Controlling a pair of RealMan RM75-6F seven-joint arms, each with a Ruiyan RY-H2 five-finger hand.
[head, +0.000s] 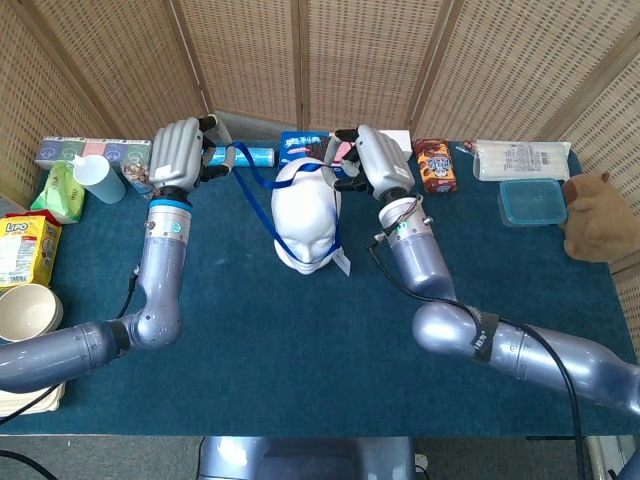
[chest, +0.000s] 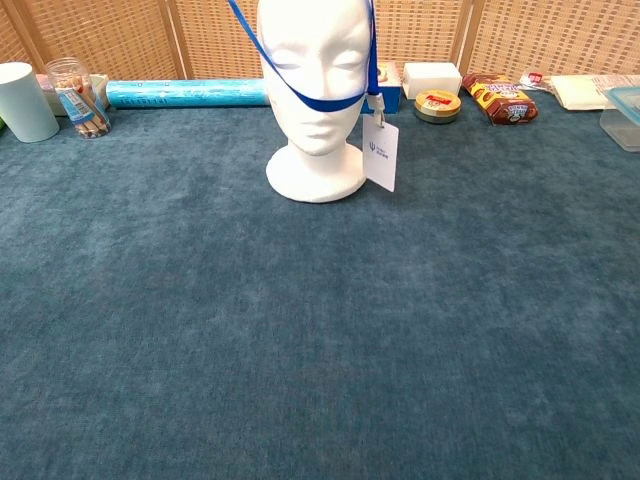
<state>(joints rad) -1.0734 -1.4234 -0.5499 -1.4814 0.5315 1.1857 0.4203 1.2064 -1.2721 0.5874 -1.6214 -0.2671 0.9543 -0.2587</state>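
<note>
A white foam head (head: 304, 217) (chest: 314, 90) stands on the blue cloth, facing me. A blue lanyard (head: 262, 184) (chest: 322, 100) loops across its face and up over both sides, with a white badge card (chest: 381, 155) hanging at its right side. My left hand (head: 180, 152) holds the lanyard's strap up and to the left of the head. My right hand (head: 366, 160) holds the other strap just behind the head's top right. Neither hand shows in the chest view.
Along the back edge lie a blue roll (chest: 186, 93), a white cup (chest: 24, 102), a jar (chest: 79, 97), a cookie box (head: 305, 146), a small tin (chest: 437, 105), snack packs (chest: 499, 98), and a lidded tub (head: 531, 201). A plush toy (head: 596, 216) sits far right.
</note>
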